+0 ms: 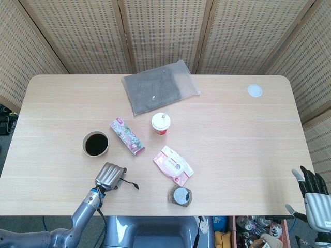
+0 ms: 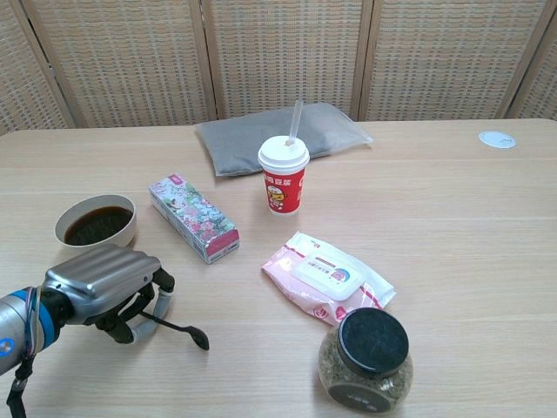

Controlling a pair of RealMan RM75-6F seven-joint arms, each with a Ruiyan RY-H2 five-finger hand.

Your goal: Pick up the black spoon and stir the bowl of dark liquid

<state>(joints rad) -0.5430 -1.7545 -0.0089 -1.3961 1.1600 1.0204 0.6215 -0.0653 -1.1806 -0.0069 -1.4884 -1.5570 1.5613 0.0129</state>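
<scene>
Holding the black spoon (image 2: 172, 326) by its handle in my left hand (image 2: 100, 283), fingers curled under the palm and pinching it; the scoop end points out to my right and slants down, tip at or just above the table (image 2: 452, 226), can't tell which from either view. The bowl (image 2: 96, 224) of dark liquid sits just beyond the hand, up and slightly left of it, near but not touching. My read: the grasp is done and the step in hand is the lift and carry to the bowl. To do it well I want the handle seated firmly before moving, since the pinch looks shallow and near the handle's end, so the spoon could pivot. Lift straight up first to get the scoop clear of the tabletop, then swing toward the bowl and come in from above, clearing the rim instead of nudging its side. The flowered box (image 2: 193, 218) lies just right of the bowl, so I keep the scoop away from that edge. Dip gently: the liquid sits fairly high in the bowl and the bowl looks light enough to slide. My right hand (image 1: 315, 192) hangs off the table's near right corner, fingers spread, holding nothing.
</scene>
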